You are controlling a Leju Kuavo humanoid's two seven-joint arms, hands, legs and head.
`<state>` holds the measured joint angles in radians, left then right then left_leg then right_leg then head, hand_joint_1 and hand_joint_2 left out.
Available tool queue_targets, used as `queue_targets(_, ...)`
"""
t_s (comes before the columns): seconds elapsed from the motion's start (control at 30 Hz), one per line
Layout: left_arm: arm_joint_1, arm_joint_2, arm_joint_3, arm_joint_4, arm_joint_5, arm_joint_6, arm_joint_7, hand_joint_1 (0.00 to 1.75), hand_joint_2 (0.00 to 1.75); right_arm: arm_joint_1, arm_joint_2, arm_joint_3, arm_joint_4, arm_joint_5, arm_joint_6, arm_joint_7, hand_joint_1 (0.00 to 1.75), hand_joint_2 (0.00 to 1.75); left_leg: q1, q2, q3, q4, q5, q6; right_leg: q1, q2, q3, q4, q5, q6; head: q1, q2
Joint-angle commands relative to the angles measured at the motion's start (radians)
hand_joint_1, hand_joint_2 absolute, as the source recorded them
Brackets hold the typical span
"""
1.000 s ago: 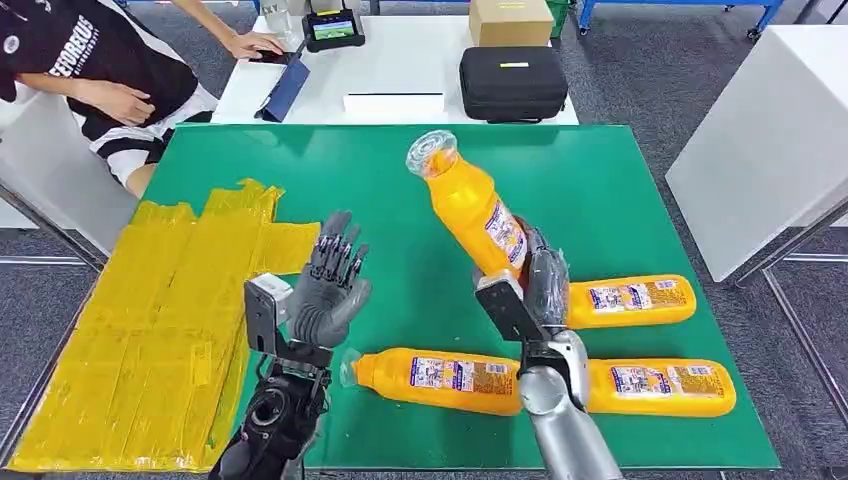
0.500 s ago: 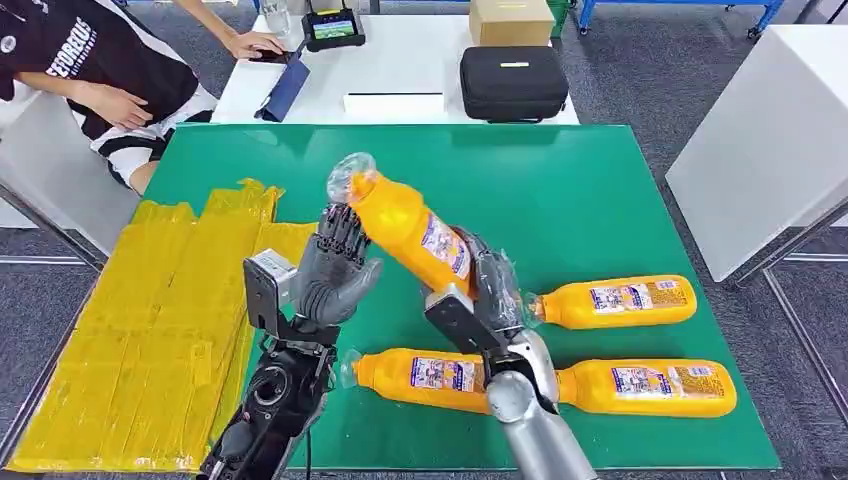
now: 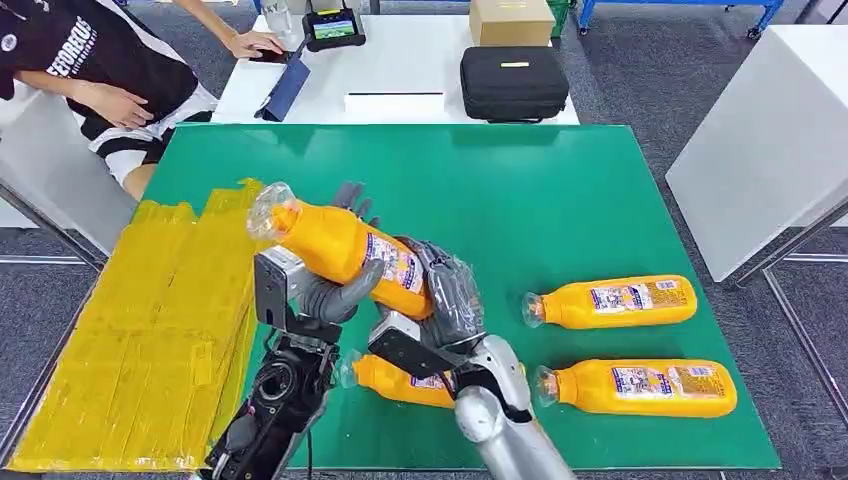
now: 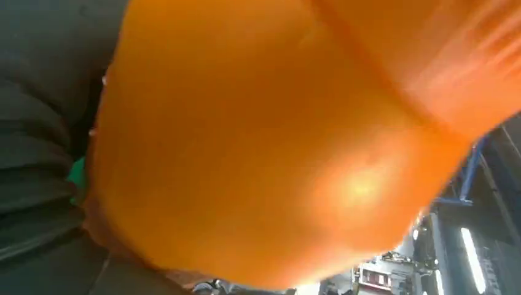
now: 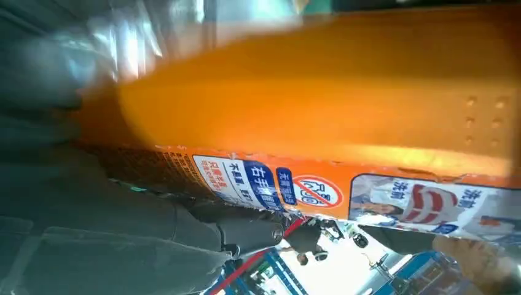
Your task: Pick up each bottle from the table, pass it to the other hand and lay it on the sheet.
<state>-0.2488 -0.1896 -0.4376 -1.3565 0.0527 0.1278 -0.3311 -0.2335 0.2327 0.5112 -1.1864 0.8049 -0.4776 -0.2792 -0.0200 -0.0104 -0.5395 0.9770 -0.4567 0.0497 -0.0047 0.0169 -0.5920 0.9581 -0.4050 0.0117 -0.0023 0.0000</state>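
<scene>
My right hand (image 3: 447, 300) grips an orange cleaner bottle (image 3: 340, 245) by its lower body and holds it tilted in the air, clear cap towards the yellow sheet (image 3: 150, 330). My left hand (image 3: 330, 295) is against the bottle's middle, fingers upright behind it and thumb in front of it, not closed round it. The bottle's orange body (image 4: 276, 141) sits right against the left palm, and its label side (image 5: 319, 92) fills the right wrist view. Three more bottles lie on the green table (image 3: 560, 190): one (image 3: 615, 302) at the right, one (image 3: 640, 388) at the front right, one (image 3: 400, 382) under my right arm.
A seated person (image 3: 90, 70) is at the back left beside a white table with a black case (image 3: 513, 83), a cardboard box (image 3: 510, 20) and a tablet (image 3: 333, 28). A white block (image 3: 770, 130) stands right of the green table.
My right hand has carried the bottle left and tipped it lower, from above the table's middle into my left hand's palm. The left hand has stayed near the sheet's edge.
</scene>
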Motion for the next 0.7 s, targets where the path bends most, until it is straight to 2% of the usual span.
queue_targets(0.03, -0.039, 0.021, -0.021, 0.092, 0.007, 0.003, -0.001, 0.00, 1.75, -0.029, -0.040, 0.082, 0.037, 0.002, -0.002, -0.002, 1.75, 1.75, 0.002, 0.001, 0.007, 0.000, -0.003, -0.005, 0.002, -0.002, 0.007, -0.002, -0.002, 0.000, 0.000, 0.000)
queue_targets(0.13, -0.038, 0.021, -0.021, 0.090, 0.007, 0.003, -0.002, 0.00, 1.75, -0.033, -0.041, 0.083, 0.043, -0.001, -0.004, -0.003, 1.71, 1.75, 0.001, 0.000, 0.004, -0.001, -0.001, -0.003, 0.001, -0.002, 0.004, -0.001, -0.001, 0.000, 0.000, 0.000)
queue_targets(0.17, -0.036, 0.020, -0.019, 0.088, 0.010, 0.005, -0.004, 0.00, 1.75, -0.034, -0.043, 0.086, 0.047, -0.007, -0.006, -0.004, 1.75, 1.75, 0.002, 0.000, 0.006, 0.000, -0.002, -0.005, 0.002, -0.002, 0.006, -0.001, -0.002, 0.000, 0.000, 0.000)
queue_targets(0.2, -0.032, 0.019, -0.014, 0.087, 0.014, 0.013, -0.010, 0.14, 1.75, -0.030, -0.046, 0.086, 0.048, -0.012, -0.011, -0.006, 1.73, 1.75, 0.001, 0.001, 0.004, -0.001, -0.001, -0.003, 0.001, -0.001, 0.004, -0.001, -0.001, 0.000, 0.000, 0.000)
queue_targets(0.23, -0.029, 0.019, -0.010, 0.088, 0.018, 0.018, -0.015, 1.57, 1.75, -0.026, -0.048, 0.087, 0.049, -0.015, -0.017, -0.009, 1.75, 1.75, 0.002, 0.001, 0.005, 0.000, -0.002, -0.004, 0.002, -0.001, 0.005, -0.001, -0.002, 0.000, 0.000, 0.000)
queue_targets(0.27, -0.025, 0.016, -0.003, 0.088, 0.031, 0.020, -0.022, 1.75, 1.75, -0.021, -0.050, 0.087, 0.049, -0.019, -0.021, -0.010, 1.75, 1.75, 0.001, 0.000, 0.003, -0.001, -0.001, -0.003, 0.001, -0.001, 0.004, -0.001, -0.001, 0.000, 0.000, 0.000)
queue_targets(0.43, 0.011, 0.024, 0.012, 0.064, 0.079, 0.048, -0.050, 1.75, 1.75, -0.004, -0.045, 0.089, 0.052, -0.033, -0.020, -0.010, 1.75, 1.75, 0.001, 0.001, 0.003, -0.001, -0.001, -0.003, 0.001, -0.001, 0.003, -0.001, -0.001, 0.000, 0.000, 0.000)
queue_targets(0.47, 0.025, 0.027, 0.014, 0.056, 0.083, 0.051, -0.054, 1.75, 1.75, -0.001, -0.046, 0.090, 0.059, -0.034, -0.025, -0.012, 1.75, 1.75, 0.003, 0.002, 0.008, 0.000, -0.004, -0.006, 0.003, -0.001, 0.008, -0.002, -0.003, 0.000, 0.000, 0.000)
queue_targets(0.6, 0.047, 0.025, 0.022, 0.045, 0.099, 0.052, -0.078, 1.75, 1.75, 0.001, -0.065, 0.092, 0.100, -0.064, -0.069, -0.035, 1.73, 1.75, 0.002, 0.002, 0.009, -0.002, -0.003, -0.005, 0.002, -0.001, 0.009, -0.003, -0.002, 0.000, 0.000, 0.000)
queue_targets(0.7, 0.043, 0.029, 0.024, 0.043, 0.103, 0.053, -0.085, 1.75, 1.75, 0.005, -0.071, 0.089, 0.096, -0.068, -0.074, -0.039, 1.73, 1.75, 0.001, 0.000, 0.003, -0.001, -0.001, -0.003, 0.001, -0.001, 0.004, -0.002, -0.001, 0.000, 0.000, 0.000)
